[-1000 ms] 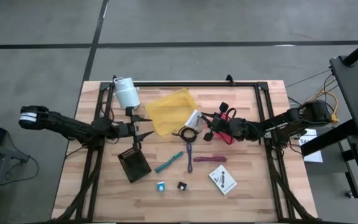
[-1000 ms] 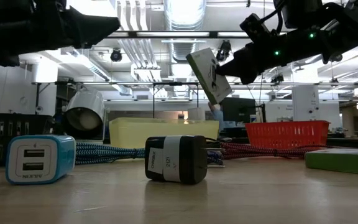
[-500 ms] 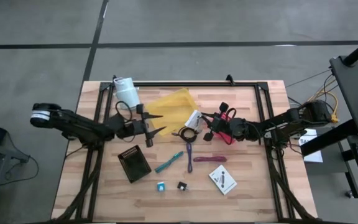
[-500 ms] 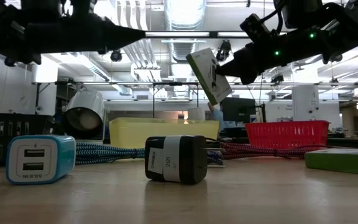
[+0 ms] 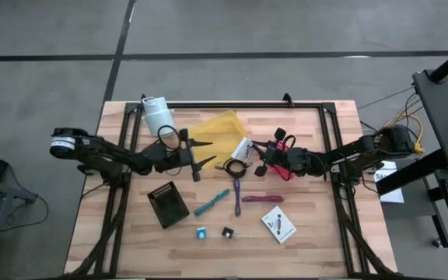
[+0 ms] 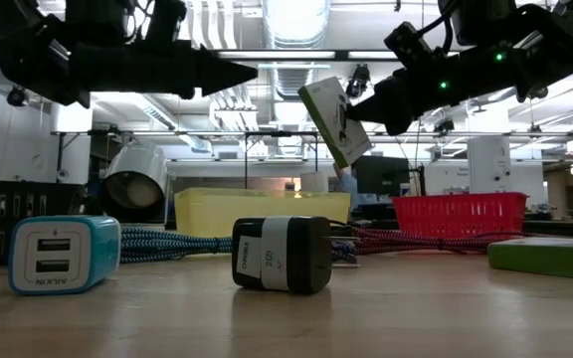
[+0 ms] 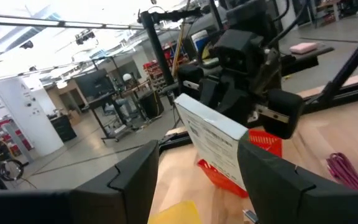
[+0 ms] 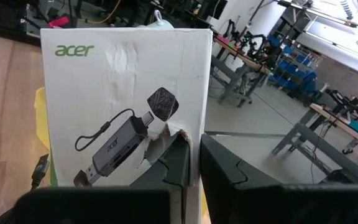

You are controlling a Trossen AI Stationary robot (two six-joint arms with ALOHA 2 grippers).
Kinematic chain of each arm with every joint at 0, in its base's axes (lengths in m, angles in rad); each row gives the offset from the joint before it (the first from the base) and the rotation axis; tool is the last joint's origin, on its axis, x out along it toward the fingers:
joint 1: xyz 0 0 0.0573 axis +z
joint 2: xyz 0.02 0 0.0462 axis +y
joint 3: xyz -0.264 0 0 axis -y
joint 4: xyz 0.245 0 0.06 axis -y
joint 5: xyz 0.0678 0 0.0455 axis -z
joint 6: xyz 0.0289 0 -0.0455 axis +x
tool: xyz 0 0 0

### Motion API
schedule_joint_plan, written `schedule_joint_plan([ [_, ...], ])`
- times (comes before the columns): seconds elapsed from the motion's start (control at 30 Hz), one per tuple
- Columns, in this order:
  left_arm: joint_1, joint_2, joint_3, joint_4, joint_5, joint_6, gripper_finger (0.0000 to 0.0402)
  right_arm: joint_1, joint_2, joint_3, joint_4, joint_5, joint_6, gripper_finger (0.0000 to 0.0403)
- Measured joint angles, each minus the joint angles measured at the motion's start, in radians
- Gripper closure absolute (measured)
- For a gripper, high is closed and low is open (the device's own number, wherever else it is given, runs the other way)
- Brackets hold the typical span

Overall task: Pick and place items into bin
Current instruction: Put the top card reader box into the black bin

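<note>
You were in the carrying step of the task. Over the tabletop (image 5: 317, 233), the yellow bin (image 5: 211, 136) sat near the middle, with a red basket (image 5: 285, 165) just to its right. The right arm hung in the air between them.

The right claw (image 5: 255, 158) was pressed together on a white card box (image 5: 243, 148), pinching its lower edge. The right wrist view showed one finger through the torn hole in the printed face and the other outside the box's side. From table height the box (image 6: 334, 121) hung tilted and well clear of the wood, near the bin's right rim rather than squarely over it.

By my reading, your next move called for bringing the left claw to the box to take it from the right claw. Released where it was, it might have caught the rim or fallen outside.

The left claw (image 5: 201, 153) hovered over the bin's near edge, half open and empty, touching nothing and pointing toward the box. You would have needed to bring it on to the box.

Waiting on the tabletop were the second white card (image 5: 278, 224), the teal bundled cable, the purple bundled cable, the magenta bundled cable, the blue cube (image 5: 201, 232) and the black cube (image 5: 227, 232).
</note>
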Motion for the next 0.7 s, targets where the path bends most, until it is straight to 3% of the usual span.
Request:
schedule_joint_plan([
  [0.7, 0.048, 0.179, 0.129, -0.003, 0.001, -0.003, 0.0198, 0.0, 0.0, 0.0, 0.0, 0.002, -0.023, 0.0381],
])
